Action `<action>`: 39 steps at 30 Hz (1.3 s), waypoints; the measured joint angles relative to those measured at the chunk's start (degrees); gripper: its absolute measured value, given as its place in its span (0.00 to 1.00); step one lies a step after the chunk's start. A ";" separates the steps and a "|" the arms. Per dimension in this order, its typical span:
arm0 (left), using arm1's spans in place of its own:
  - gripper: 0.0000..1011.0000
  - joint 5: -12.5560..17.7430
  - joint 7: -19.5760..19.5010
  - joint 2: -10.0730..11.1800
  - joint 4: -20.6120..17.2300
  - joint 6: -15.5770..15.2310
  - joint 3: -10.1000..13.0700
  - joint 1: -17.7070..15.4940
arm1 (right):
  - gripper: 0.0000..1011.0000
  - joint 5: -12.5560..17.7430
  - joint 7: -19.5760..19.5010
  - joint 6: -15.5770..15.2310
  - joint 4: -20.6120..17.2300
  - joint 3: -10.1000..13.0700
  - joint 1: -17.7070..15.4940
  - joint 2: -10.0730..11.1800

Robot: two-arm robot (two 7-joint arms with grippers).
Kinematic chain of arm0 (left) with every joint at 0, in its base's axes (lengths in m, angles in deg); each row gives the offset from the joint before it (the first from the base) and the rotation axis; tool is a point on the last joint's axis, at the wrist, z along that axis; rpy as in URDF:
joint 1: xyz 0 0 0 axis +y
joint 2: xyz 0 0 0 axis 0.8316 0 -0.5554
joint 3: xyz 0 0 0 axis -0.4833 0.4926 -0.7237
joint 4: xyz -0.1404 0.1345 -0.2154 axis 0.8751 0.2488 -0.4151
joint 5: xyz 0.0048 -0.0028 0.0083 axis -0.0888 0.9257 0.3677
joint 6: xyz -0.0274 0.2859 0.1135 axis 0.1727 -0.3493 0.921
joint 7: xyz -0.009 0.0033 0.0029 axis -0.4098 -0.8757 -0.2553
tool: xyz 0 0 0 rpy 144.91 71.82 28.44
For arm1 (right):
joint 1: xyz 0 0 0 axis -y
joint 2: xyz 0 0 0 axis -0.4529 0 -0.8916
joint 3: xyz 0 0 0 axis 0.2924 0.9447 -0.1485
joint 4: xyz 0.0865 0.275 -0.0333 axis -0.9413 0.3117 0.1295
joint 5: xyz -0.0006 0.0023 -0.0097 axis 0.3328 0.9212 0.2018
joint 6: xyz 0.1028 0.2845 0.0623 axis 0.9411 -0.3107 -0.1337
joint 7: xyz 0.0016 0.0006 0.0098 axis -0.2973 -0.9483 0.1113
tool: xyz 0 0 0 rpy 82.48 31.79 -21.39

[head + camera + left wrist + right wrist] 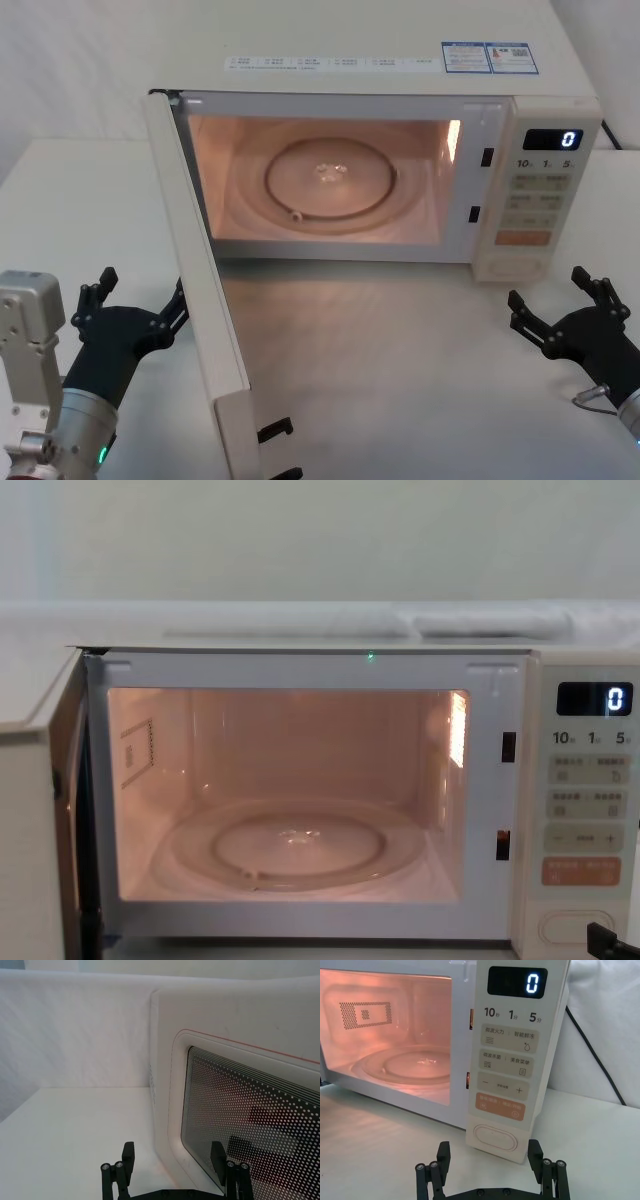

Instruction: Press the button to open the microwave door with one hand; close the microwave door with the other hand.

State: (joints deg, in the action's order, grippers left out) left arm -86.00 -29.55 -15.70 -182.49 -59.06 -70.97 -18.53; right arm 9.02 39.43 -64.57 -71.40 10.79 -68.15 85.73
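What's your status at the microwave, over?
Microwave door swung wide open, cavity lit. Left gripper open, just outside the door's outer face. Right gripper open, short of the button, not touching. Nothing in the door's swing path.

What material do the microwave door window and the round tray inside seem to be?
The microwave door window looks like glass behind a dotted, probably metal, mesh with a cream, likely plastic, frame. The round tray looks like clear glass: it is see-through and glints under the lamp.
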 joint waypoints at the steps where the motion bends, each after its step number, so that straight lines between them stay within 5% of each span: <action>1: 0.99 0.00 0.00 0.00 0.00 0.00 0.00 0.00 | 0.99 0.00 0.00 0.00 0.00 0.00 0.00 0.00; 26: 0.99 0.00 0.00 0.00 0.00 0.00 0.00 0.00 | 0.99 0.00 0.00 0.00 0.00 0.00 0.00 0.00; 39: 0.71 0.00 0.00 0.00 0.00 0.00 0.00 0.00 | 0.99 0.00 0.00 0.00 0.00 0.00 0.00 0.00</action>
State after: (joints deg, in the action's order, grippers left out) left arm -85.99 -29.55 -15.70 -182.49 -59.06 -70.97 -18.53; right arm 9.02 39.42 -64.57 -71.40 10.79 -68.15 85.73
